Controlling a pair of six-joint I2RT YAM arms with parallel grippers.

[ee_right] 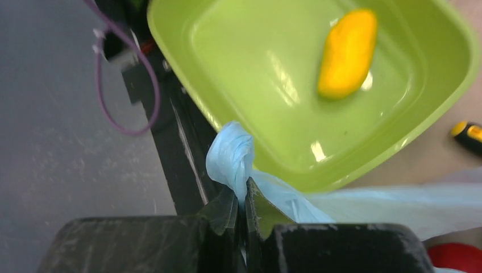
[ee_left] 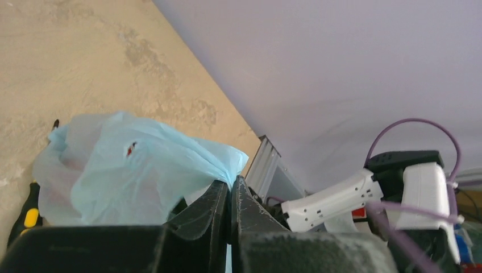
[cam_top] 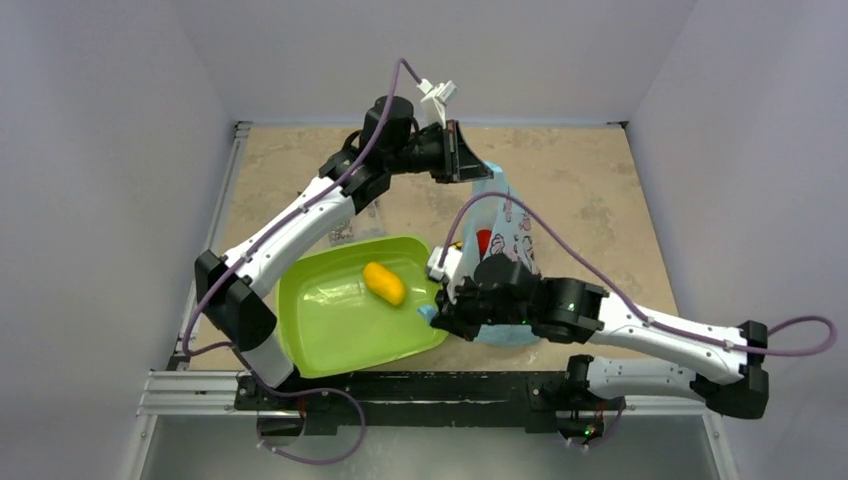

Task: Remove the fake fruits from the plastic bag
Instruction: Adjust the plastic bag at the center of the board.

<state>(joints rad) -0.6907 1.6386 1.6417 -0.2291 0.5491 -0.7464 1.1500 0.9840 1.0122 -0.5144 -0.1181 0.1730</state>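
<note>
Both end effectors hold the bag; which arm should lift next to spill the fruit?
Left, probably. The left end effector grips the plastic bag far from the green tray; the right end effector pinches it beside the tray's rim. Raising left should slide the red fruit trayward.

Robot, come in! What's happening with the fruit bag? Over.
Left gripper shut on plastic bag, far end. Right gripper shut on its bunched near end. Red fruit showing inside. Green tray alongside, one orange-yellow fruit in it.
</note>
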